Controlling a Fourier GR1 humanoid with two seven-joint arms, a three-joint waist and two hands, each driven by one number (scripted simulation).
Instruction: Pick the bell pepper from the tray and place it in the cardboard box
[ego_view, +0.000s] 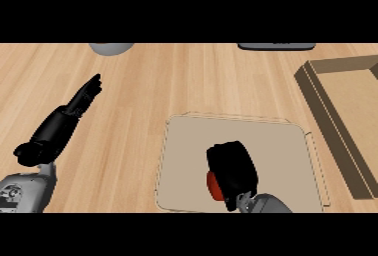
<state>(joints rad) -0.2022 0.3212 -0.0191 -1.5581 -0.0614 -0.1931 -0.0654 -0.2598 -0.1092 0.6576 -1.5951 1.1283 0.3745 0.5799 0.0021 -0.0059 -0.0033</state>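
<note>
A beige tray (273, 140) lies on the wooden counter at lower centre. My right hand (233, 167) is over the tray, its fingers curled round a red bell pepper (213, 185), of which only a strip shows at the hand's lower left. The brown cardboard box (345, 90) stands open at the right, just beyond the tray's right edge. My left hand (70, 112) is at the left over bare counter, fingers straight and pointing away, holding nothing.
A grey round object (111, 48) shows at the top edge, left of centre. A dark flat object (277, 46) sits at the top edge, right of centre. Bare wooden counter (184, 80) stretches between the tray and these.
</note>
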